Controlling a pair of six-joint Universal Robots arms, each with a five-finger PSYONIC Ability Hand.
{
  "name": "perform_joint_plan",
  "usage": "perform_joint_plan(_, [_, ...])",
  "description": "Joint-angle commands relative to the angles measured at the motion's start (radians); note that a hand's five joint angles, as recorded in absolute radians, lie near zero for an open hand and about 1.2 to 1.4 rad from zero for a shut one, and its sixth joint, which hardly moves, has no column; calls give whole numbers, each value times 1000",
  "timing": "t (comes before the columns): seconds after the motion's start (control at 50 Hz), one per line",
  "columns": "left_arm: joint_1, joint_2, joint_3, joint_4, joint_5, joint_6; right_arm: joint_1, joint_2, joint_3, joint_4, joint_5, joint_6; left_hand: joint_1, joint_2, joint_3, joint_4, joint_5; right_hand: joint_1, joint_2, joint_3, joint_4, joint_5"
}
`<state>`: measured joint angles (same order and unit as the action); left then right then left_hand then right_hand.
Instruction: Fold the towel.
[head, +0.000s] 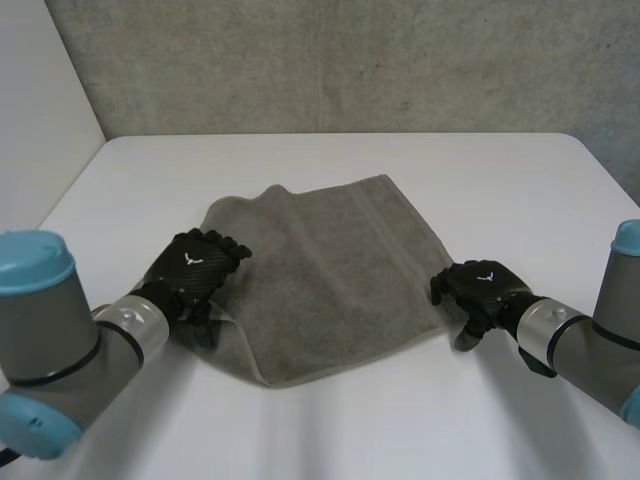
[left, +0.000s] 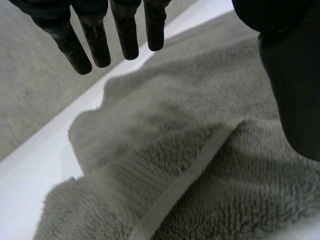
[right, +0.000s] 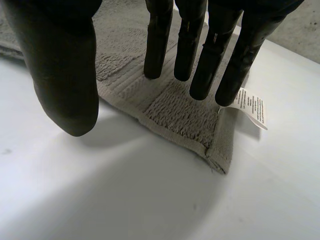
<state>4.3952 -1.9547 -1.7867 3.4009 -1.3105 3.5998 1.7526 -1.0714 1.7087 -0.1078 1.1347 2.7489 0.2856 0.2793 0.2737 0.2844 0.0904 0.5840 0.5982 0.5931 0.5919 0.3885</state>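
A grey towel (head: 320, 280) lies on the white table (head: 330, 160), its left part doubled over into a fold. My left hand (head: 195, 268) hovers over the towel's left edge. In the left wrist view its fingers (left: 125, 35) are straight and its thumb stands apart, above the folded hem of the towel (left: 200, 100), holding nothing. My right hand (head: 480, 285) is at the towel's right near corner. In the right wrist view its fingers (right: 195, 45) hang straight over that corner of the towel (right: 180, 112), thumb apart. A white label (right: 252, 107) sticks out at the corner.
A grey wall (head: 350, 60) stands behind the table's far edge. Bare white tabletop surrounds the towel on all sides.
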Motion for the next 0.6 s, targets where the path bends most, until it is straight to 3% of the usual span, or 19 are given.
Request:
perform_joint_plan(0.02, [4,-88,102,-64,-4,13,7,11,-6,-64,4,45,-31,-25,-19,-30,-10,-18,-32,-27,-25,3])
perform_joint_plan(0.38, [9,-115,155,-69,-7,13,8,77,-75,-69,19,60,-5,2,7,-3,16,-21,-35,-30,-28,1])
perform_joint_plan(0.48, [20,-110,156,-77,-7,13,7,27,-31,-47,7,60,4,11,16,5,25,-219,-234,-228,-227,-198])
perform_joint_plan(0.6, [24,-115,168,-126,-3,14,5,-7,6,-39,-12,61,4,11,16,5,25,-250,-264,-259,-257,-228])
